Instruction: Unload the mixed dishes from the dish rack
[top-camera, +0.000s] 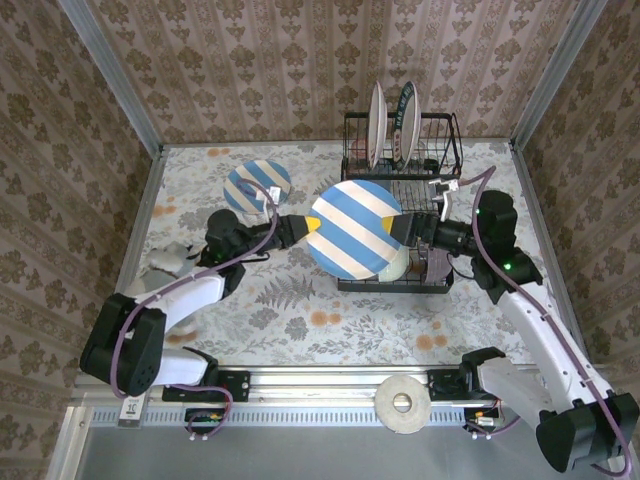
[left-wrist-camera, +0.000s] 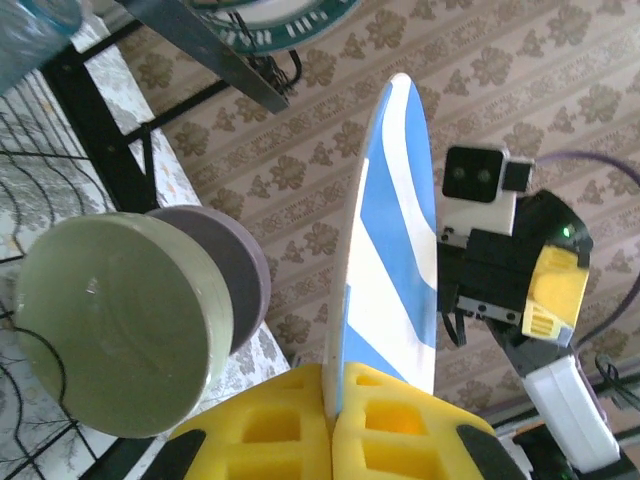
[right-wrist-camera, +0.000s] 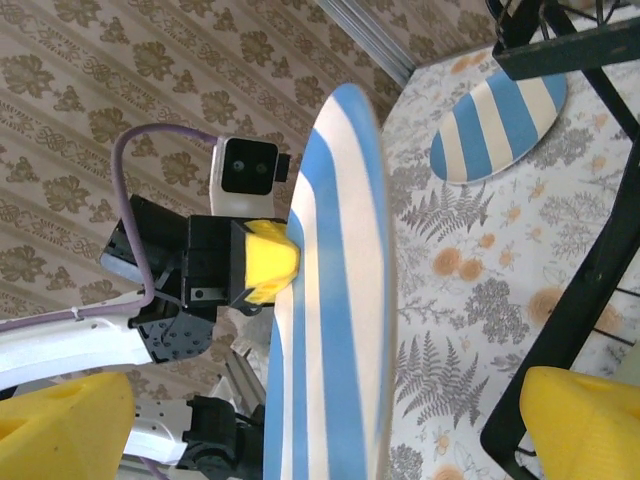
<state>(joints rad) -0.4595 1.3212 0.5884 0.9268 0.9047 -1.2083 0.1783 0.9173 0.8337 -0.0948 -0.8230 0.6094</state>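
Firmly we pinched the blue-striped plate (top-camera: 355, 230) by one rim in our left gripper (top-camera: 300, 228), its fingers closed tight. Our right gripper (top-camera: 410, 230) stood spread wide, the opposite rim between its fingers but clear of both. Under those fingers sat a cream-green bowl (left-wrist-camera: 110, 330) and a lilac bowl (left-wrist-camera: 235, 270) in the dish rack (top-camera: 430, 190). Beyond the left fingers lay a second striped plate (top-camera: 257, 186).

I can read no writing, brand, number or sign on anything here. A small white tag (top-camera: 133, 408) sits by the base of my left arm, at the lower left of the top view, but its dark marks are too small to read.
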